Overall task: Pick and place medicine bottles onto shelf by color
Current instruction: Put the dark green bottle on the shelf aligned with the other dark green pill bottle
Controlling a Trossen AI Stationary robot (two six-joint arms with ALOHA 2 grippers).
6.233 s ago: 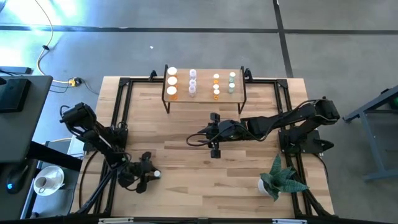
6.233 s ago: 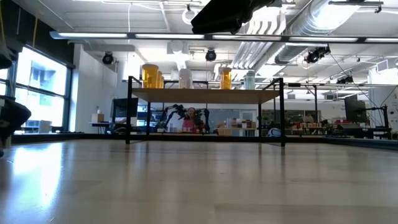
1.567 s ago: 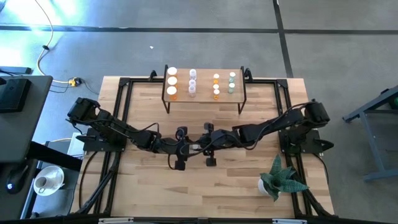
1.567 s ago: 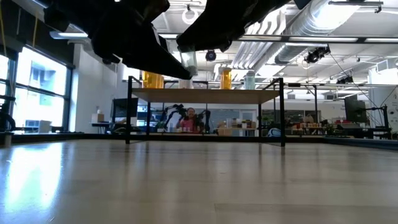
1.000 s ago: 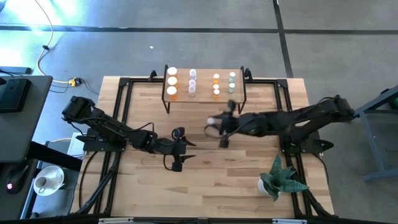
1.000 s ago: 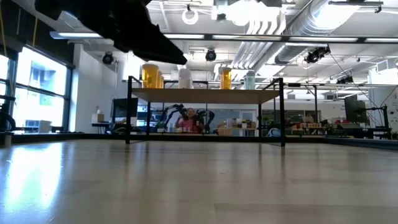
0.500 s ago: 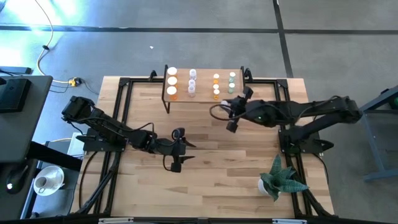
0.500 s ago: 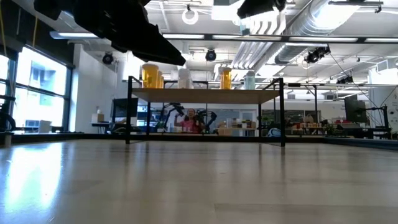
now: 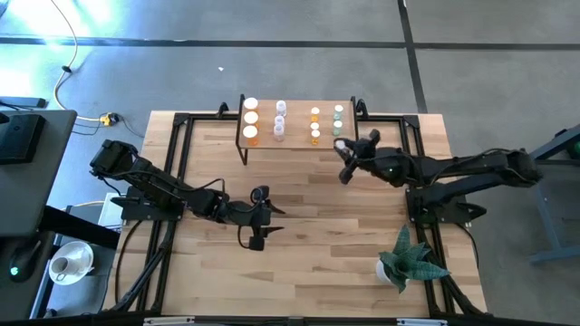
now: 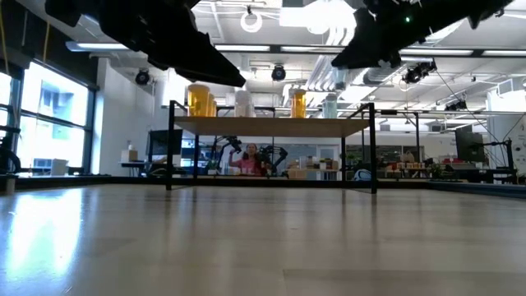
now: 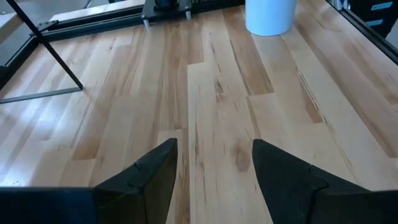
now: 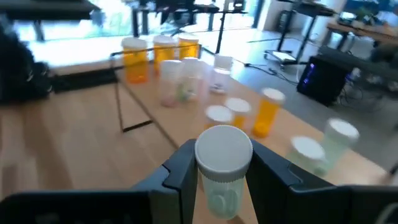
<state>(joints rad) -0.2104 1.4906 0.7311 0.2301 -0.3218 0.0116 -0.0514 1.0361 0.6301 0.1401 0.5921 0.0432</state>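
Right wrist view shows my right end effector (image 12: pixel 221 171) closed on a pale green bottle (image 12: pixel 222 168), white cap up, one finger on each side of its body. Seen from above, that bottle (image 9: pixel 341 145) hangs near the shelf's (image 9: pixel 297 138) front right corner, over the board just inside its front edge and clear of the black leg there. On the shelf the other bottles stand in short columns: orange bottles (image 9: pixel 250 118) at the left end, clear bottles (image 9: pixel 280 119) next, smaller orange ones (image 9: pixel 314 125) after them, and pale green bottles (image 9: pixel 337 119) at the right end. Bare board shows along the shelf's front edge, just ahead of the green column.

My left end effector (image 9: pixel 261 214) hovers over the middle of the counter (image 9: pixel 299 263), well apart from the shelf, its fingers parted with nothing between them; the left wrist view shows bare wood planks under it (image 11: pixel 211 171). Open counter lies between the two arms and along the whole front. A potted plant (image 9: pixel 408 261) sits near the counter's front right corner, well apart from both end effectors. From the low view, the space under the shelf (image 10: pixel 271 127) is open between its black legs.
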